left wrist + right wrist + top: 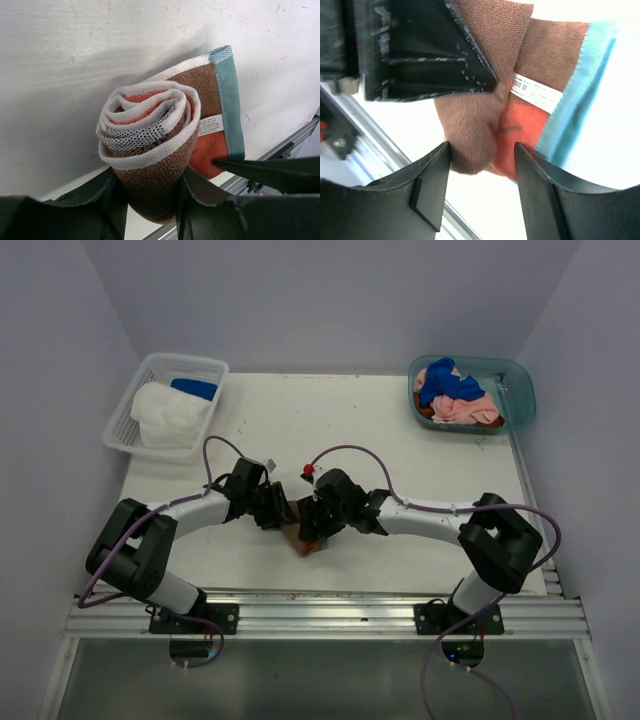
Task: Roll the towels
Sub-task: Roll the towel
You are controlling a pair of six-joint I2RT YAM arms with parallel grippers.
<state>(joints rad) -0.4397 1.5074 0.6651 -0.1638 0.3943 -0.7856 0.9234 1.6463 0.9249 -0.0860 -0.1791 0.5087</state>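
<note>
Towel [150, 150], brown, rolled up on the white desk [75, 60], left fingers [102, 207] pinching the roll from both sides, right fingers [432, 190] parted, flanking its end.

Nubby terry towel [150, 170], matt white table [75, 60]
</note>
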